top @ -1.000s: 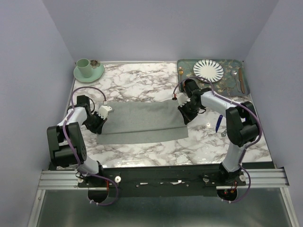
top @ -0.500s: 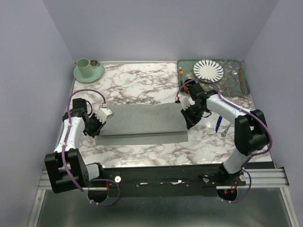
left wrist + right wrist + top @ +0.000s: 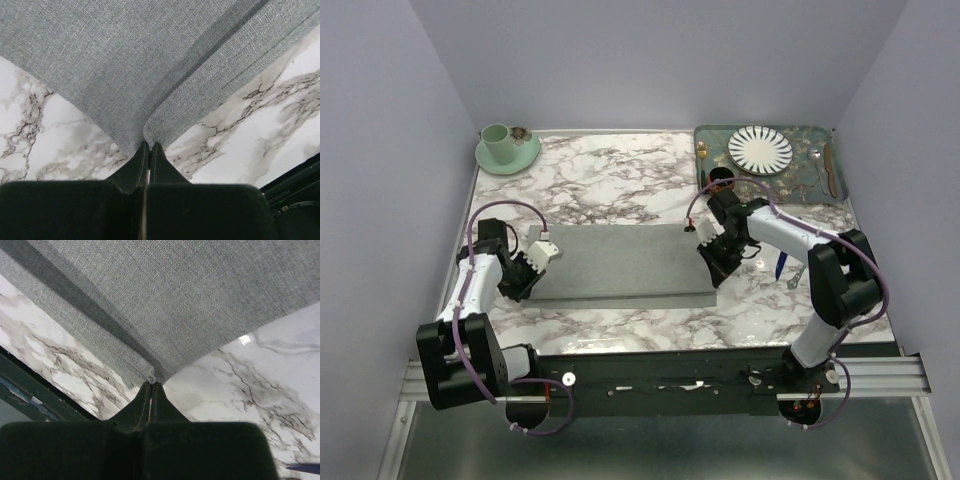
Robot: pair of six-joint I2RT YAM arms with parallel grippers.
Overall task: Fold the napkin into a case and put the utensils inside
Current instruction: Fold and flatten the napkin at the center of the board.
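Note:
The grey napkin (image 3: 620, 262) lies flat on the marble table as a wide folded rectangle, its near long edge doubled over. My left gripper (image 3: 525, 287) is shut on its near left corner (image 3: 147, 135). My right gripper (image 3: 715, 275) is shut on its near right corner (image 3: 152, 374). Both wrist views show the fold line running away from the pinched corners. The utensils lie on the table right of my right gripper: a dark blue handle (image 3: 780, 262) and a second piece (image 3: 796, 278) beside it. A sliver of blue handle (image 3: 305, 468) shows in the right wrist view.
A green patterned tray (image 3: 800, 180) at the back right holds a striped plate (image 3: 760, 148), a small gold fork (image 3: 701, 152) and more cutlery (image 3: 830, 168). A green cup on a saucer (image 3: 500, 147) stands at the back left. The table's front edge lies just below the napkin.

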